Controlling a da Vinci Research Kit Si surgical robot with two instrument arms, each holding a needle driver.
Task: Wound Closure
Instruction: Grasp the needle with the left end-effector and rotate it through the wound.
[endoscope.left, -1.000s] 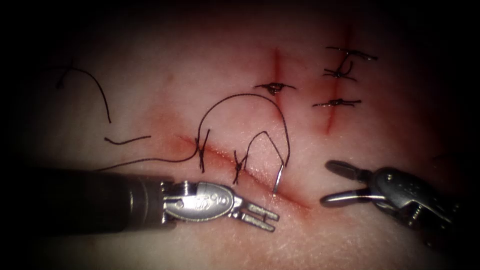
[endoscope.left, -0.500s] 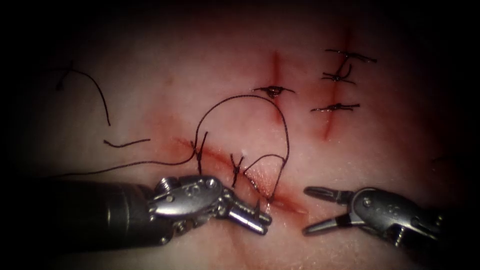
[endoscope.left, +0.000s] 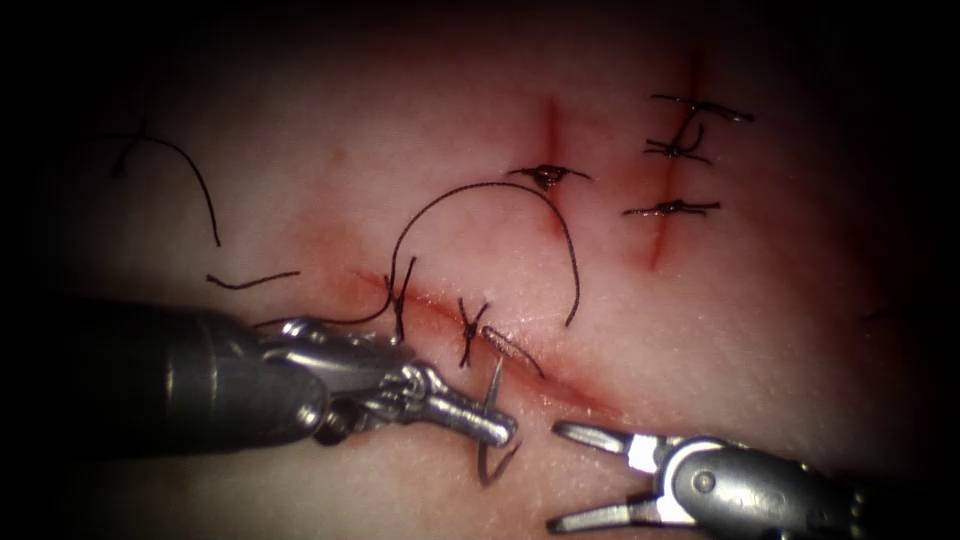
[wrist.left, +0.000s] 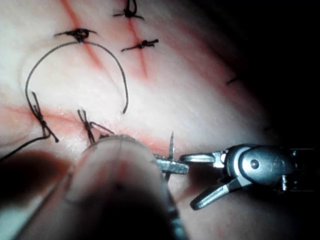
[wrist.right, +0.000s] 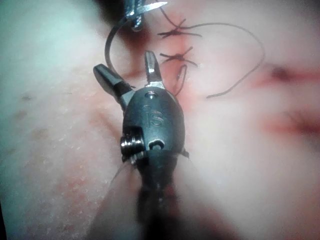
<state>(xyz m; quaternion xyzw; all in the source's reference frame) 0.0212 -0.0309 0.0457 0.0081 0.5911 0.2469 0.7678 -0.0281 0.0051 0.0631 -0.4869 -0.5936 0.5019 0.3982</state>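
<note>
The left tool (endoscope.left: 500, 432) reaches in from the left, its jaws shut on the curved needle (endoscope.left: 492, 395) near the middle of its curve. The needle stands free of the tissue (endoscope.left: 750, 330), just left of and below the cut (endoscope.left: 565, 388). One end points up; the rest curls under the jaws. Dark thread (endoscope.left: 480, 187) arcs above the cut, past two knotted stitches (endoscope.left: 470, 332). The right tool (endoscope.left: 558, 477) lies close on the right, open and holding nothing. The left wrist view has the needle (wrist.left: 171, 145) and the open right tool (wrist.left: 190, 181). The right wrist view shows its own spread jaws (wrist.right: 125, 62) below the needle (wrist.right: 112, 37).
Two other short cuts lie further back, one with a single stitch (endoscope.left: 548, 176) and one with several stitches (endoscope.left: 680, 150). Loose cut ends of thread (endoscope.left: 200, 190) lie on the tissue at the far left. Red fluid stains the tissue along the main cut.
The left tool closed on the needle that stood in the tissue at the cut and drew it out toward the near side. The right tool moved down and left, staying open.
</note>
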